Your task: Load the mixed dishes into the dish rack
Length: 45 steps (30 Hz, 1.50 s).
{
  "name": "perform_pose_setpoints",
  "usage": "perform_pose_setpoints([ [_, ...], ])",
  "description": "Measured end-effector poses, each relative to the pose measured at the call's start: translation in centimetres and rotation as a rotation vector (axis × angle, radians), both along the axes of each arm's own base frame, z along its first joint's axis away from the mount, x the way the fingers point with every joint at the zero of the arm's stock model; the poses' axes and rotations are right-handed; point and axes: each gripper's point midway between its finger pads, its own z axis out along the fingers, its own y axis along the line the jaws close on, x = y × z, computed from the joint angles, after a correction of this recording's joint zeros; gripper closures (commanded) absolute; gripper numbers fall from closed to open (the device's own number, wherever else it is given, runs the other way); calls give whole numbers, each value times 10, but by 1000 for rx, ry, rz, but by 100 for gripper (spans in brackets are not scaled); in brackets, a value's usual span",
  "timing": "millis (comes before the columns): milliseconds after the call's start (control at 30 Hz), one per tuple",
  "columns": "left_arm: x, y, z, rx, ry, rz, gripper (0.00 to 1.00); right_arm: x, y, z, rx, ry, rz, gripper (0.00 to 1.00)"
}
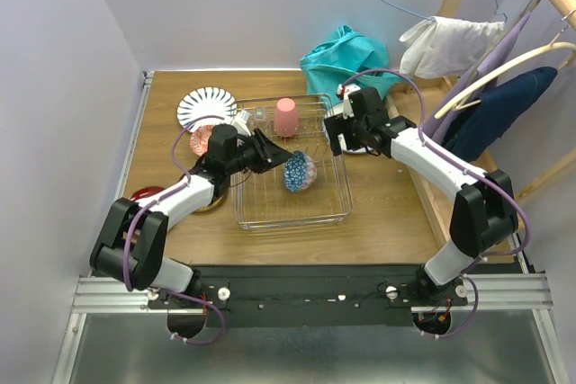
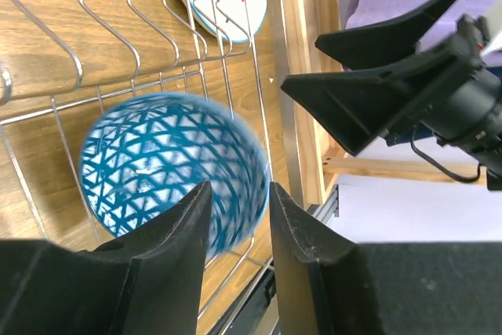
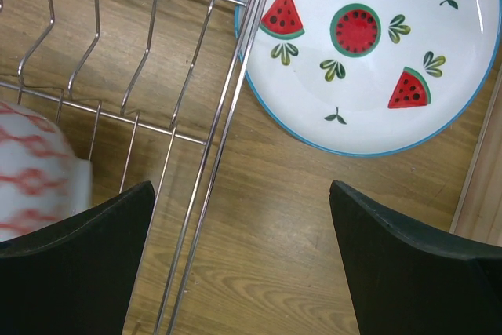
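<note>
Left gripper (image 2: 239, 194) jaws stand parted, the blue bowl (image 2: 165, 166) apparently loose in the rack (image 2: 274, 52) just beyond them. Right gripper (image 3: 241, 194), wide open, should next grasp the watermelon plate (image 3: 369, 60) ahead.

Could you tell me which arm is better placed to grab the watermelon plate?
Right: the right end effector, open, hovers above the watermelon plate; the left end effector is at the blue bowl.

The bowl (image 2: 169, 166) is blue-and-white latticed, the cup (image 1: 285, 117) pink, the plate (image 3: 369, 45) white with watermelons.
</note>
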Motion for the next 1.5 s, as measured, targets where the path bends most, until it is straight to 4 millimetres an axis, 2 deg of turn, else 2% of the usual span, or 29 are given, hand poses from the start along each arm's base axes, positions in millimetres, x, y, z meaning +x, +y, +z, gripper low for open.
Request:
perform_pose_setpoints([
  [100,-5,6,2,7,-20,2,57,0,1,-1,3,4,3,0],
  [233,-12,14,-5,25,-13,9,55,-1,2,-1,7,5,8,0],
  [333,-17,19,-10,51,-5,8,51,-1,3,-1,11,7,12,0],
  [400,-18,21,-7,57,-25,3,49,-1,3,-1,12,8,13,1],
  [533,-21,19,9,81,-128,-54,48,-3,6,-1,20,12,29,13],
  [800,-19,12,77,179,-427,-219,46,-17,30,14,66,0,169,16],
  [933,-17,18,97,237,-507,-239,45,-28,51,29,78,-27,247,18],
  [1000,-10,34,100,285,-519,-202,45,-37,71,38,88,-38,294,19],
  [1067,0,58,101,334,-512,-137,44,-46,91,44,116,-31,316,22],
  [1167,12,98,102,407,-498,-23,44,-58,117,42,150,3,326,27],
  [1200,13,111,103,430,-491,17,44,-62,125,35,155,33,318,27],
  [1300,9,132,113,458,-511,86,44,-71,134,13,141,105,292,29],
  [1400,0,146,122,467,-534,132,43,-80,137,-12,104,176,255,31],
  [1500,-9,159,129,477,-558,181,43,-87,138,-26,70,213,230,37],
])
